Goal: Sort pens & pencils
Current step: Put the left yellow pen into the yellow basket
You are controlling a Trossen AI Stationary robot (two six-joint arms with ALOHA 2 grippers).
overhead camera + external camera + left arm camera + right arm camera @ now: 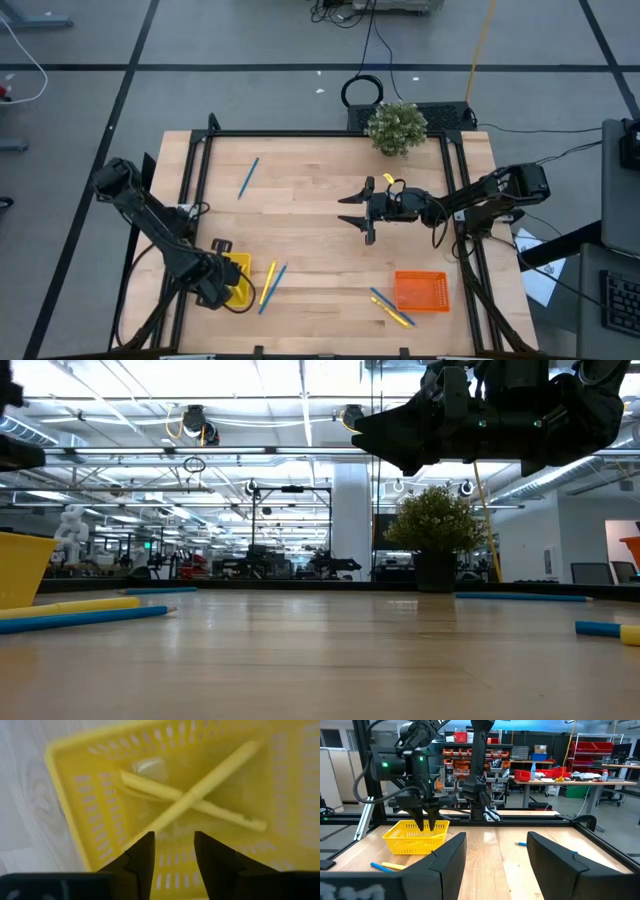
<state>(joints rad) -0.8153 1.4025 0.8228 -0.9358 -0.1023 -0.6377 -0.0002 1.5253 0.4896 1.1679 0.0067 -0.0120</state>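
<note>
My left gripper (pixel 174 837) hangs open, pointing down, over the yellow basket (pixel 65 780) at the table's near left (pixel 240 270). Two yellow pens (pixel 200 790) lie crossed on the basket's floor below its fingers. A pen (pixel 267 283) and a blue pencil (pixel 275 288) lie side by side on the table just right of that basket. Another pencil (pixel 248 177) lies at the far left. A pen and a pencil (pixel 392 308) lie by the orange basket (pixel 420 290). My right gripper (pixel 352 210) waits open and level above the table's middle.
A potted plant (pixel 397 127) stands at the table's far edge. A black frame (pixel 300 135) runs along the table's far and side edges. Bare wood lies between the two baskets and under my right gripper (pixel 496 840).
</note>
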